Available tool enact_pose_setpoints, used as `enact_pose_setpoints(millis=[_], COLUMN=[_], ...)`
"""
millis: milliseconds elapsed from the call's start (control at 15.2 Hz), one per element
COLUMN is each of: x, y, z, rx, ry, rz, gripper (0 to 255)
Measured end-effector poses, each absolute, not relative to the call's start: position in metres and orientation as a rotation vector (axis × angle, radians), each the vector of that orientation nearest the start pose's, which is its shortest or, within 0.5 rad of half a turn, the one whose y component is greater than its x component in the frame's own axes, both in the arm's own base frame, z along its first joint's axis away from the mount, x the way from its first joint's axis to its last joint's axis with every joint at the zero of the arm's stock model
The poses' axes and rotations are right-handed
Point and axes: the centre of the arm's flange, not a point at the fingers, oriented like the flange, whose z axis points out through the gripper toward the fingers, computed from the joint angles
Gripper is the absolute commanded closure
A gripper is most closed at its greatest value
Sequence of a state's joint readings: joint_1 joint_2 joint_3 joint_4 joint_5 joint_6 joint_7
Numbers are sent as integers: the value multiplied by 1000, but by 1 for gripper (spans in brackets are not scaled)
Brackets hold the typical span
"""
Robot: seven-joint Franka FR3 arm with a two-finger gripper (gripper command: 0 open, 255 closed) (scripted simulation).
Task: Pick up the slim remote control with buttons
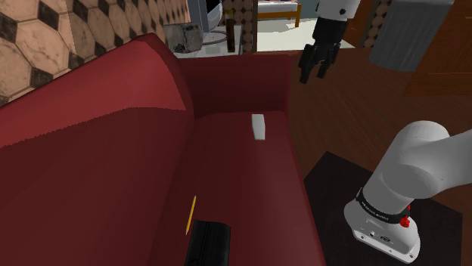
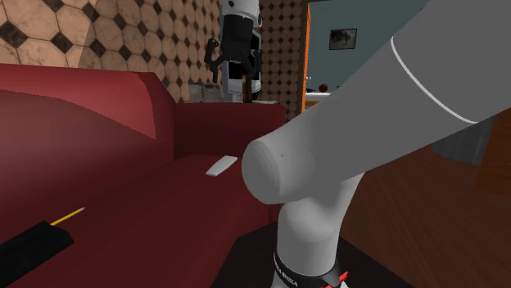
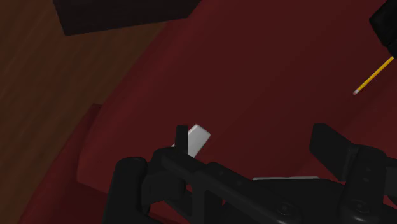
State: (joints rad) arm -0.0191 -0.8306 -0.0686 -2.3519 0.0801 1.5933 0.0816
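Note:
A slim white flat bar (image 1: pixel 259 125) (image 2: pixel 220 166) lies on the red sofa seat (image 1: pixel 234 174) near the far armrest; no buttons show on it. In the wrist view the white bar (image 3: pixel 198 139) lies just beside one of the fingers (image 3: pixel 181 137). A long black bar-shaped thing (image 1: pixel 206 243) (image 2: pixel 33 241) rests at the near end of the seat, with a yellow pencil (image 1: pixel 190 214) (image 2: pixel 69 216) (image 3: pixel 373 76) beside it. My black gripper (image 1: pixel 315 75) (image 2: pixel 235 72) (image 3: pixel 254 145) hangs open and holds nothing, high over the sofa's far end and well above the white bar.
The sofa's backrest (image 1: pixel 91 174) rises on the shoulder view's left, its far armrest (image 1: pixel 242 79) behind the white bar. Wooden floor (image 1: pixel 340 121) and a dark mat (image 1: pixel 333 181) lie by the stand. A grey boxy appliance (image 1: pixel 184 35) stands behind the sofa before a patterned wall (image 1: pixel 45 38).

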Motion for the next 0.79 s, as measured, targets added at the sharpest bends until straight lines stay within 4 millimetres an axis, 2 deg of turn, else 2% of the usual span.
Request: enact_pose_setpoints(millis=[198, 594, 792], x=[308, 362, 383], y=[-24, -20, -23], z=[597, 540, 514], rx=[-3000, -2988, -2977], ry=[265, 469, 577], rz=[-101, -85, -78], gripper=[0, 0, 0])
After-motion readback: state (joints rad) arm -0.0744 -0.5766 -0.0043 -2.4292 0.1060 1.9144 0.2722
